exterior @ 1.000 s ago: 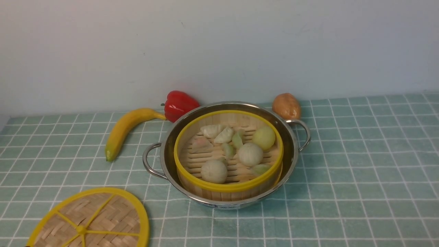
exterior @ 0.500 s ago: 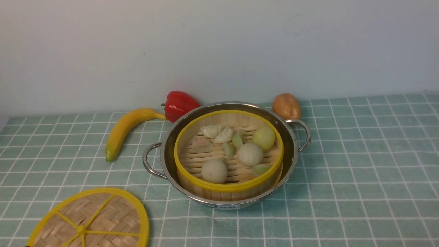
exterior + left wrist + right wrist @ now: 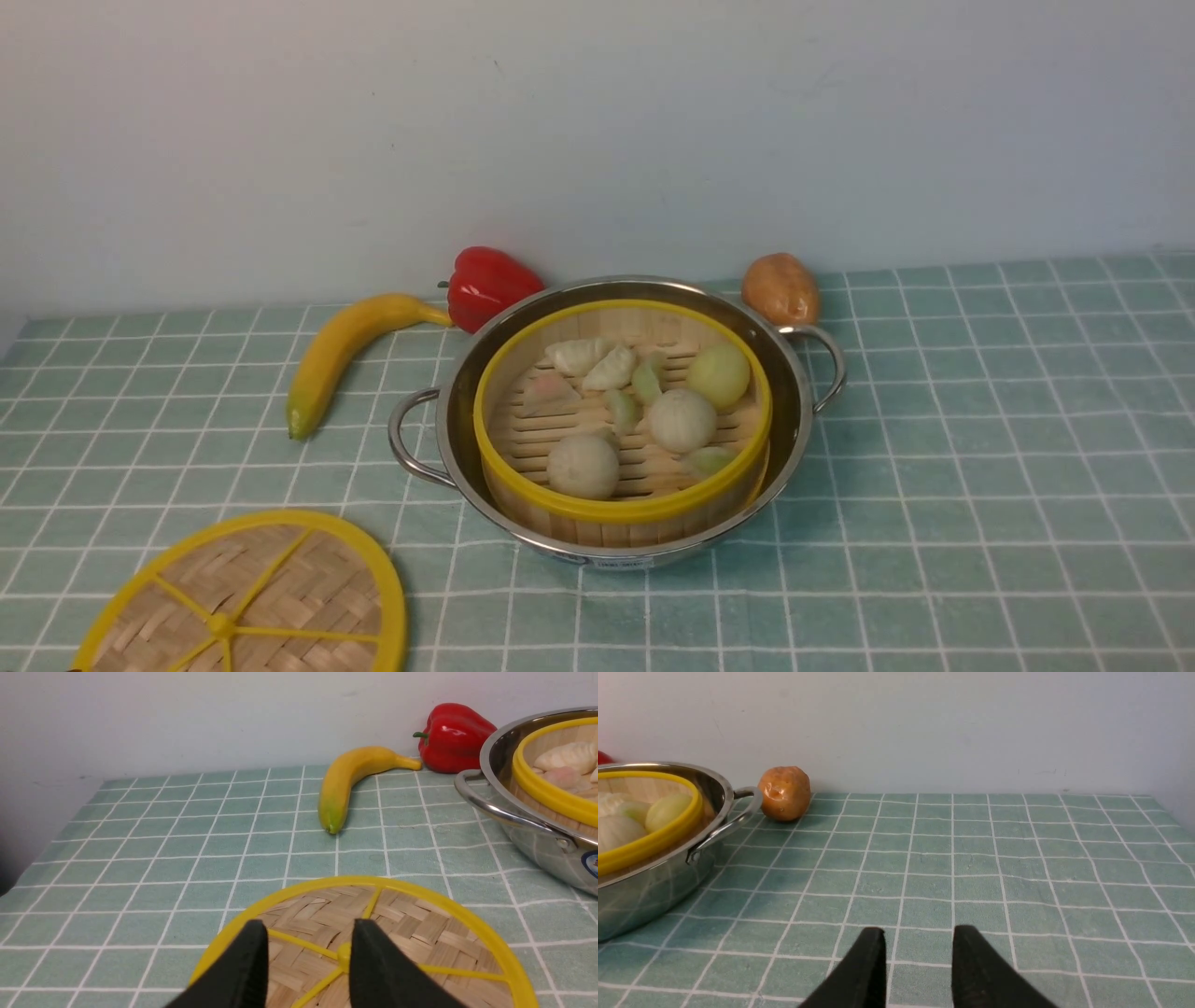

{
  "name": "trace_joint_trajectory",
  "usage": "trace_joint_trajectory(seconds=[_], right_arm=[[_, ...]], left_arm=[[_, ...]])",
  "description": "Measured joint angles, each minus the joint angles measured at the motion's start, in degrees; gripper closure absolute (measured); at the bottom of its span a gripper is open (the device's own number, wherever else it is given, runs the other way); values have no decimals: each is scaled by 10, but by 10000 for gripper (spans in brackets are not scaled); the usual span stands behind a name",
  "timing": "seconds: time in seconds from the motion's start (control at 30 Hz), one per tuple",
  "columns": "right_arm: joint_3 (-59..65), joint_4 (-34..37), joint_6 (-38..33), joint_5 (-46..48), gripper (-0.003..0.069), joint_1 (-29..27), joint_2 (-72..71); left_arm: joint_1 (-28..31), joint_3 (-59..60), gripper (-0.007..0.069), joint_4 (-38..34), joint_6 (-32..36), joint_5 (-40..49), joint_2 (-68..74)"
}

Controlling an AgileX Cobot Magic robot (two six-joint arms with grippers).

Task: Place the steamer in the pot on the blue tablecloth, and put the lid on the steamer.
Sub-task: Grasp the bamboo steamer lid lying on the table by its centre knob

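I count one pot [image 3: 792, 411], one steamer [image 3: 621, 511], one lid [image 3: 252, 597], one blue tablecloth [image 3: 980, 467], one banana [image 3: 341, 350], one red pepper [image 3: 490, 285], one potato [image 3: 780, 287] and three round buns [image 3: 681, 420]. I cannot count the smaller dumplings [image 3: 611, 367] for sure.

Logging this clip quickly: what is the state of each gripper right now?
Left gripper: open, empty, over the lid.
Right gripper: open, empty, over the blue tablecloth.
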Motion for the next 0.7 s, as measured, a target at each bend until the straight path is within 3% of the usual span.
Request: trace_joint_trajectory(seconds=[0.7], right_arm=[[0,0,2,0,419,0,0]], left_arm=[[0,0,382,-2,-1,-12,0]])
